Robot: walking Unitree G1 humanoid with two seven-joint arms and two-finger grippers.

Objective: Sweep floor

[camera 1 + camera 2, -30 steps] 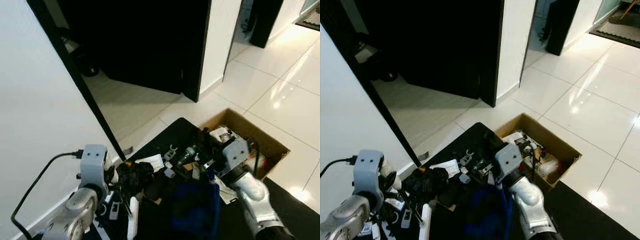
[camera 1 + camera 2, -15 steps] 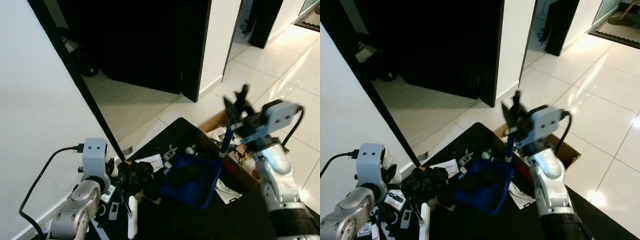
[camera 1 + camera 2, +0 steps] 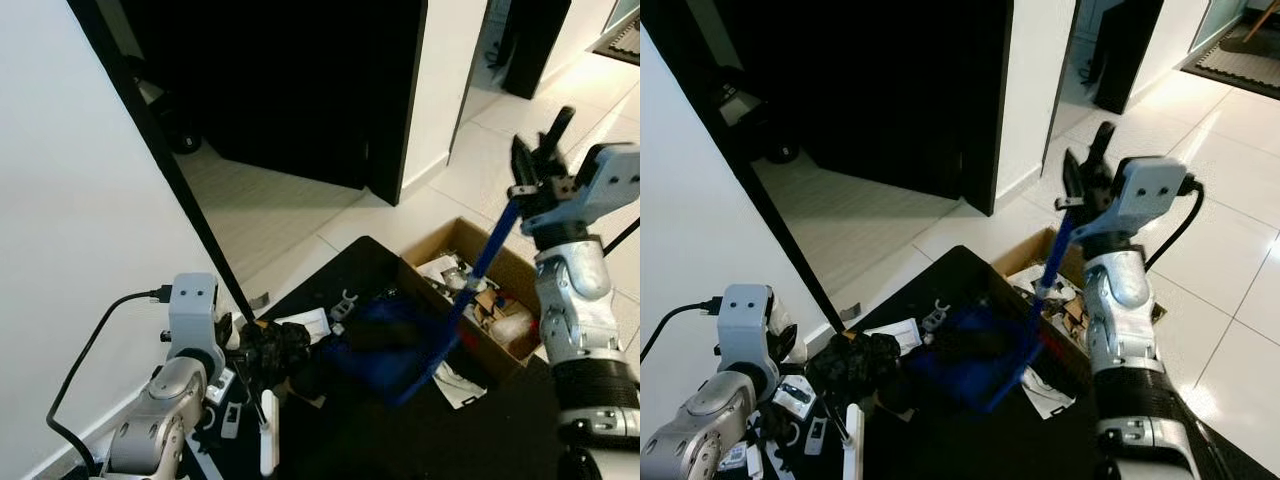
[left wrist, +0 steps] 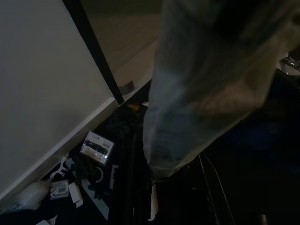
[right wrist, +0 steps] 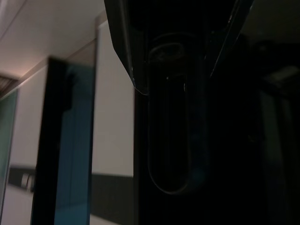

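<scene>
My right pincer (image 3: 1085, 170) is raised high, fingers pointing up, closed around the top of the blue handle (image 3: 1055, 250) of a dustpan (image 3: 970, 355). The handle slants down from my grip to the blue pan, which hangs tilted just above the black mat (image 3: 940, 270) with a dark lump resting in it. In the right wrist view the handle's looped end (image 5: 176, 122) sits between my two black fingers (image 5: 122, 42), against a white wall and a dark door frame.

Beside the pan, at the mat's far right edge, an open cardboard box (image 3: 530, 275) stands on the white tiled floor (image 3: 590, 190), packed with mixed rubbish. Small white and grey scraps (image 3: 345, 300) lie scattered on the mat between the box and the white wall (image 3: 70, 230).

My left pincer (image 3: 250, 355) is low, close to the wall at the mat's near left edge, beside a heap of black crumpled stuff (image 3: 280, 345); I cannot tell how far it is open. A white stick-like piece (image 3: 268, 435) lies just below it. The left wrist view is dim, with a blurred pale shape close up, and shows a small packet (image 4: 97, 146) and paper bits on the mat by the wall's pale skirting strip (image 4: 93, 56).

Beyond the mat, a dark doorway (image 3: 290, 80) opens.
</scene>
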